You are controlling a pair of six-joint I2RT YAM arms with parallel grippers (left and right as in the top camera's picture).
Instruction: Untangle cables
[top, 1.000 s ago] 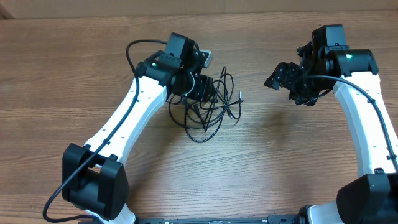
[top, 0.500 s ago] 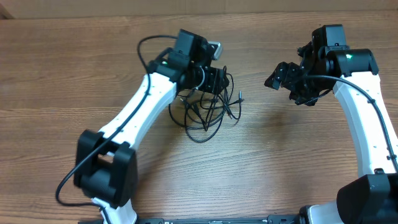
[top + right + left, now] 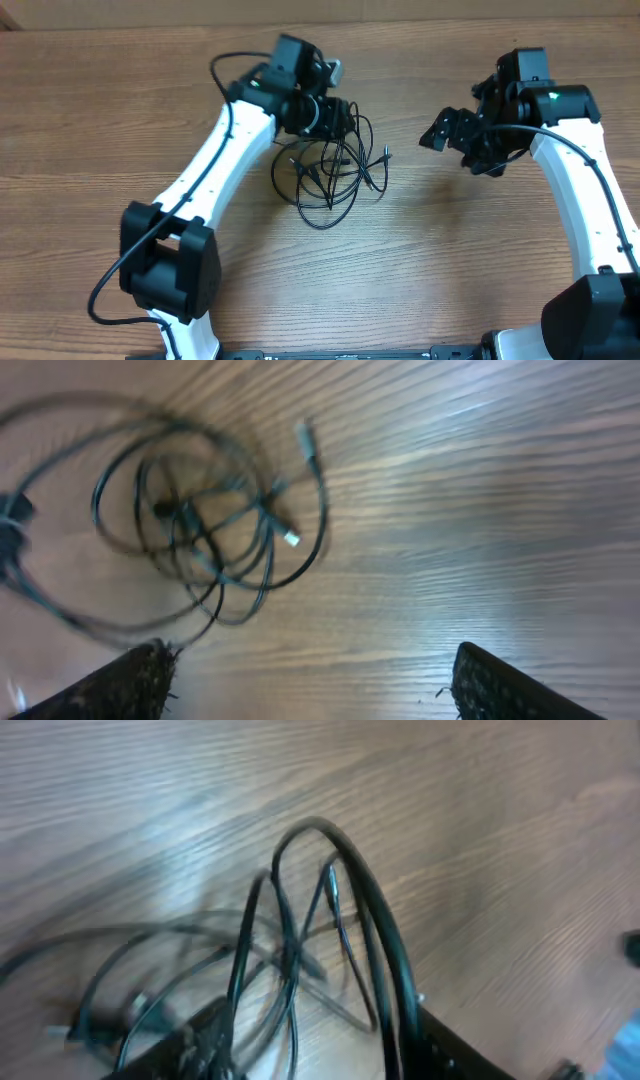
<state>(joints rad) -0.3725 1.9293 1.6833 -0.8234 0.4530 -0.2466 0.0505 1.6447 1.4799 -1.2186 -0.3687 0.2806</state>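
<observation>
Largest first: my left arm [image 3: 215, 160] has swung, its elbow block coming in from the left edge of the bench [image 3: 100, 110] toward the middle. Its wrist went first toward the right edge and then drew back toward the far edge. My right arm [image 3: 575, 190] has only leaned a touch toward the middle from the right side.

The cables [image 3: 330, 175] lie as one knotted heap a little left of centre, in the far half of the bench. The heap has barely shifted on the wood, though its far loops now stand up in an arch at my left wrist. I judge this to be a first pull that has opened nothing yet.

My left gripper [image 3: 338, 120] sits at the far edge of the heap with strands running between its fingers. The wrist view is blurred, but they stand about half open and do not pinch a strand.

My right gripper [image 3: 447, 135] hangs well apart from the heap, spread wide and holding nothing.

One plug tip [image 3: 387, 158] pokes out toward the right edge, the nearest loose end for that free hand.
</observation>
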